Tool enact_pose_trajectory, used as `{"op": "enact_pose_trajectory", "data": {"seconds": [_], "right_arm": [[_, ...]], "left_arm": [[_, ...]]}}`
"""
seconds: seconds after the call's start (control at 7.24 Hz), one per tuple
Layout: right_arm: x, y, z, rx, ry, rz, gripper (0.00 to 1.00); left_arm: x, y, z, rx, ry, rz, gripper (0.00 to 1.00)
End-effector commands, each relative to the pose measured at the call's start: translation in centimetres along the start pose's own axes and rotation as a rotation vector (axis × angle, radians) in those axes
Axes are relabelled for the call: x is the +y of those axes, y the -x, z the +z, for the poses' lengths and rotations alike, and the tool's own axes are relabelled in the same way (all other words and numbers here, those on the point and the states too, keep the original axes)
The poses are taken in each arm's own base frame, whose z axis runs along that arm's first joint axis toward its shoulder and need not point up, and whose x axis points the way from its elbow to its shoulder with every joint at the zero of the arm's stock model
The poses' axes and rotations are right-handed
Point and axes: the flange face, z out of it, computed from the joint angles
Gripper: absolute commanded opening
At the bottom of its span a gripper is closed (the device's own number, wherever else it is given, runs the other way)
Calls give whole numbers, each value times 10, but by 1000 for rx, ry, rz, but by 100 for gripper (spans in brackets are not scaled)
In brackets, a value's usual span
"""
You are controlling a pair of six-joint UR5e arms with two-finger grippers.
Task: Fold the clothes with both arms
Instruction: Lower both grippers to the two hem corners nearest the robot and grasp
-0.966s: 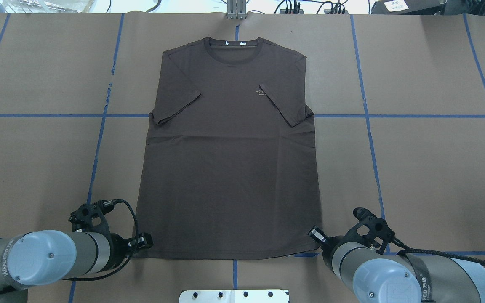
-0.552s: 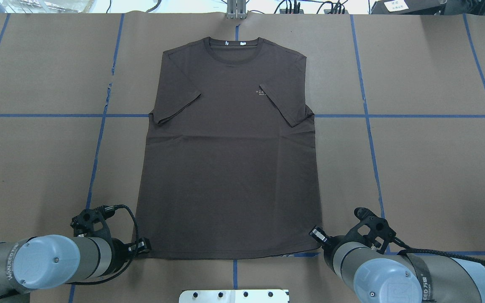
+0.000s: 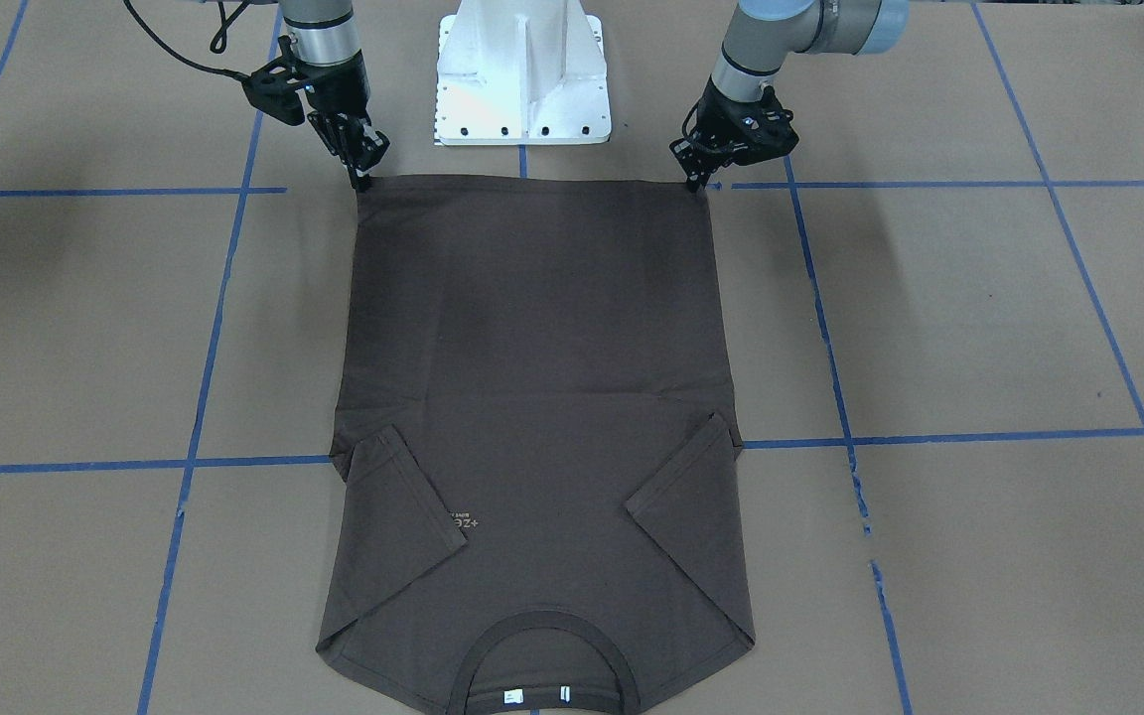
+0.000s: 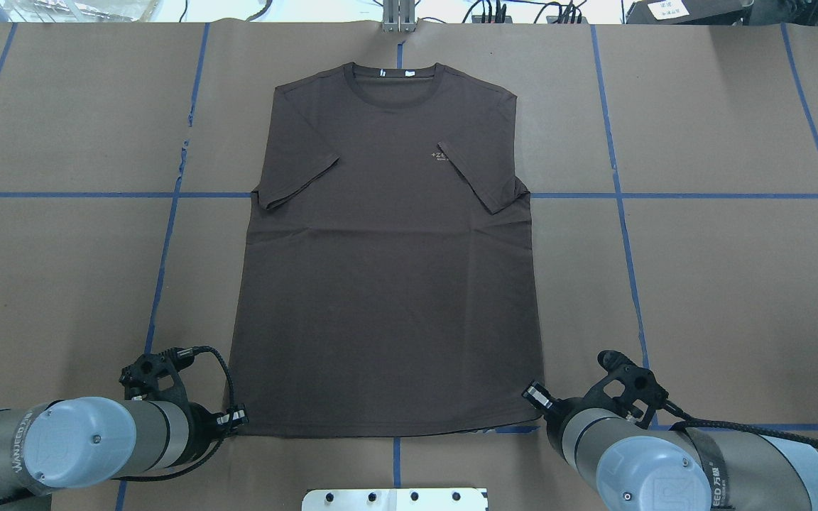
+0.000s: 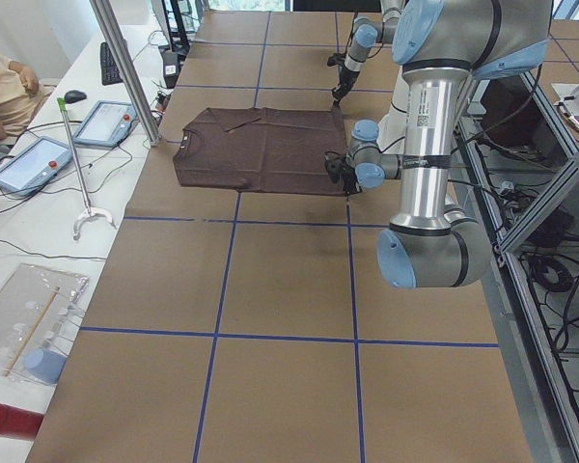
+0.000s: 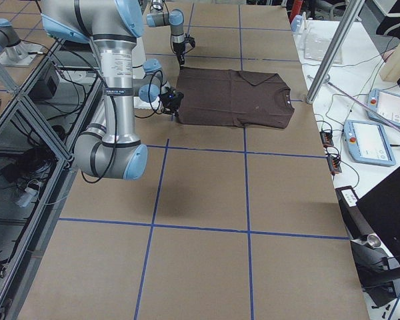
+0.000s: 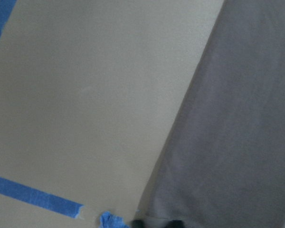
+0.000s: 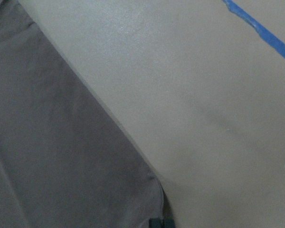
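The T-shirt (image 4: 388, 284) lies flat on the counter (image 4: 721, 284), collar at 12 o'clock. My right pincer (image 3: 360, 182) pinches its 5 o'clock hem corner. My left pincer (image 3: 699, 184) sits at the 7 o'clock corner; I cannot tell whether it grips.

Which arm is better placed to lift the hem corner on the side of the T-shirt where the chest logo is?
Right. The right gripper is down at that hem corner of the T-shirt, on the chest logo side; the left gripper sits at the opposite corner, across the hem.
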Motion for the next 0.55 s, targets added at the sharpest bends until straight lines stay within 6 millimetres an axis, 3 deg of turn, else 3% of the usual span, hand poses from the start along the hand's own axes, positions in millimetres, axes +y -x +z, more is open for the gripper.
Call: {"op": "enact_pose_trajectory", "data": {"seconds": [0.0, 0.14, 0.28, 0.41], "right_arm": [[-2, 0, -5, 9, -6, -11, 0], [2, -6, -35, 16, 15, -31, 0], [18, -25, -71, 45, 61, -83, 0], [24, -35, -82, 70, 69, -111, 0]], "left_arm": [[6, -13, -28, 57, 21, 2, 0], [15, -23, -52, 82, 41, -7, 0], [37, -31, -77, 100, 83, -48, 0], [45, -37, -103, 129, 105, -44, 0]]}}
